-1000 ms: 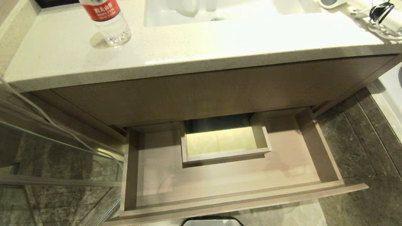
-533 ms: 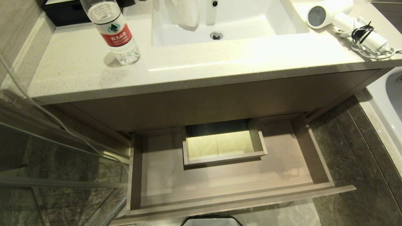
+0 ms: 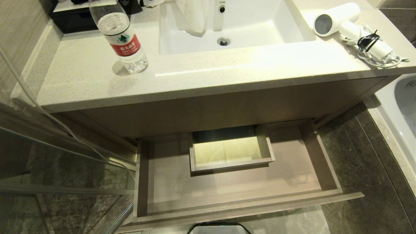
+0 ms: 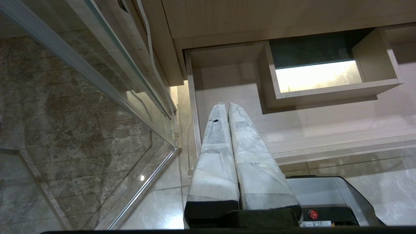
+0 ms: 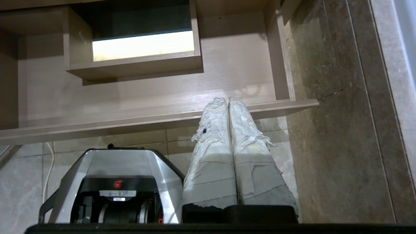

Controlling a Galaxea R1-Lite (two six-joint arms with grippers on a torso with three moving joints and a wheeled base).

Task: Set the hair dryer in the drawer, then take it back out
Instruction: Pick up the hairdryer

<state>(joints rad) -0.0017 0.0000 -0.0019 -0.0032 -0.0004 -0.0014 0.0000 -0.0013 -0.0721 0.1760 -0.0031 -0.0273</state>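
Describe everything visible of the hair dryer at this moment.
The hair dryer is white and looks like smooth plastic, with a short thick barrel and a round dark grey end face turned toward the sink. It lies on its side on the pale speckled counter, at its far right corner beside the sink. Its white handle points toward the counter's right edge, and its cord is bundled over the handle with a dark tie. No tool touches it; only the counter supports it. It is not in the open drawer below.

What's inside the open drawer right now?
Nothing loose shows in the drawer, just its boxed cut-out in the middle. Its back part is hidden under the cabinet. The hair dryer lies on the countertop.
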